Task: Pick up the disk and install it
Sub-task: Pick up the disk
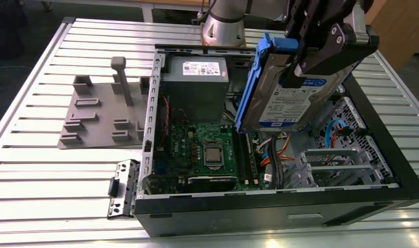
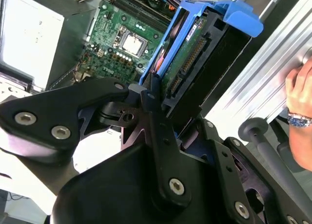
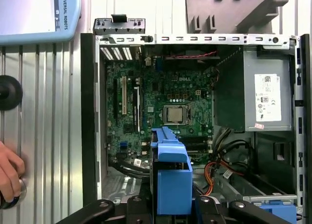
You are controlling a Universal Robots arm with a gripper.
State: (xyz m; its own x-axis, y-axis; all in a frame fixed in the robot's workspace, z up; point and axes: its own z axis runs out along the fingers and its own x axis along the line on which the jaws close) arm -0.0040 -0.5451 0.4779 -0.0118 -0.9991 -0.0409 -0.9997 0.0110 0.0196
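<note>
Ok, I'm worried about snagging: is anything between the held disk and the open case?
No lid in the way: the disk, held in the gripper, hangs over the open case. Loose orange and blue cables lie inside near it and might snag.

Open black computer case [image 1: 265, 214] on a slatted aluminium table [image 1: 58, 186], holding a green motherboard [image 1: 195, 150] and a grey power supply box [image 1: 195, 72], with a grey plastic fixture [image 1: 102, 121] and a metal bracket [image 1: 123, 188] lying beside it at the exterior view's left.

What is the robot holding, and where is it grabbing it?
The gripper holds the disk by its upper end, above the open computer case.
</note>
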